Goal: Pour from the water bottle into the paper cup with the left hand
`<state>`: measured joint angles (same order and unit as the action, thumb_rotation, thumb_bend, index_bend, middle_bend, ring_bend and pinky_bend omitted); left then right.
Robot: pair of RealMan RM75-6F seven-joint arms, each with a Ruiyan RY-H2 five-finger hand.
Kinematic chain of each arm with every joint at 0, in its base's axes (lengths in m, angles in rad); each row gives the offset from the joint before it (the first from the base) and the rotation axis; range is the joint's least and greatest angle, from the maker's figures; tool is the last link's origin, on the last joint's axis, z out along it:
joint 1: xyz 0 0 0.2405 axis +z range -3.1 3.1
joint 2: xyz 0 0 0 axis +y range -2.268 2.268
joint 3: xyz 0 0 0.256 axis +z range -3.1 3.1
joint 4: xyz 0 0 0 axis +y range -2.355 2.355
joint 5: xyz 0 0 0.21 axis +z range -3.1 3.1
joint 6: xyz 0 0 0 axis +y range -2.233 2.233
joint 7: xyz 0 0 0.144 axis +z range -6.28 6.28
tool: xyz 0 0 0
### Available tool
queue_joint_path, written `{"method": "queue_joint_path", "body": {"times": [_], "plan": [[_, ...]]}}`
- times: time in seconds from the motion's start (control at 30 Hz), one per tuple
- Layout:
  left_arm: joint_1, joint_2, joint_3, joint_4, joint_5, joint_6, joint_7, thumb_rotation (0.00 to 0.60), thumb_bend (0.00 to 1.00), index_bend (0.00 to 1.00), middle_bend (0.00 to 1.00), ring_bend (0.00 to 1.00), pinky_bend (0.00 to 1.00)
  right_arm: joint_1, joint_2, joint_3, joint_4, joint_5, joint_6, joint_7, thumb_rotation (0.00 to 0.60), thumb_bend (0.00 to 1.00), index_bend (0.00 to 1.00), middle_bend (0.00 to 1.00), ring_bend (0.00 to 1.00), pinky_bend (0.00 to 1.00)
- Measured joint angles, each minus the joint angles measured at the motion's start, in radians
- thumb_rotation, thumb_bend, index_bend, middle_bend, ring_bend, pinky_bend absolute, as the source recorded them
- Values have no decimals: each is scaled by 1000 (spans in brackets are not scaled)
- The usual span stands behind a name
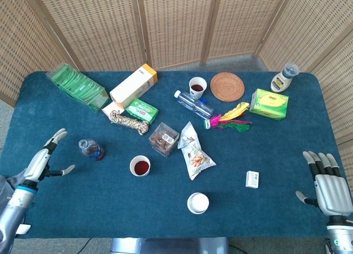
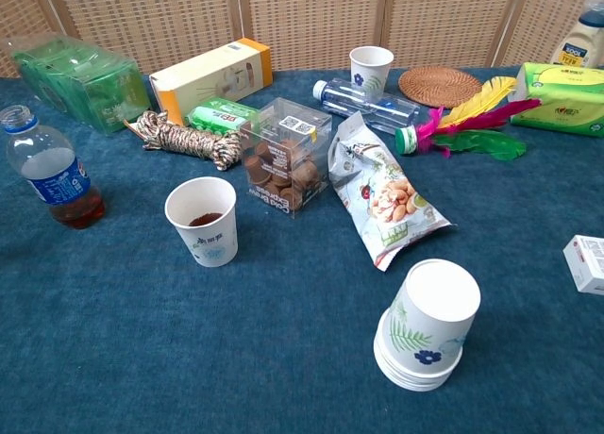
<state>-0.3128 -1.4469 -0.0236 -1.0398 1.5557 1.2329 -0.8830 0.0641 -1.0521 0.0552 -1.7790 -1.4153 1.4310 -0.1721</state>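
Water bottle (image 1: 90, 150) is seen from the head view standing upright on the blue table (image 1: 83, 204), left of centre, with a blue label and a bit of dark reddish liquid pooled at the bottom. The paper cup (image 1: 140, 166) is parked just to its right, a little nearer the front edge, dark liquid visible inside. The left hand (image 1: 45, 159) is held low near the table's left edge, fingers spread apart, nothing gripped. The right hand (image 1: 329, 182) is sat at the far right edge, fingers spread, also holding nothing.

From the chest view, the bottle (image 2: 52, 173) is shown clear plastic with its neck open, no cap seen, mostly empty. The cup (image 2: 202, 221) is white with a small blue print. Neither hand is caught here.
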Motion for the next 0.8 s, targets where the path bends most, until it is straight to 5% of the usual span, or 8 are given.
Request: {"method": "queue_joint_path", "body": {"times": [0.8], "plan": [[-92,-88,3,52,-3,-68,-35,600,278,0,0,0,0,1,11,1,0,8,-8,29,600,0,0,0,0,0]]}}
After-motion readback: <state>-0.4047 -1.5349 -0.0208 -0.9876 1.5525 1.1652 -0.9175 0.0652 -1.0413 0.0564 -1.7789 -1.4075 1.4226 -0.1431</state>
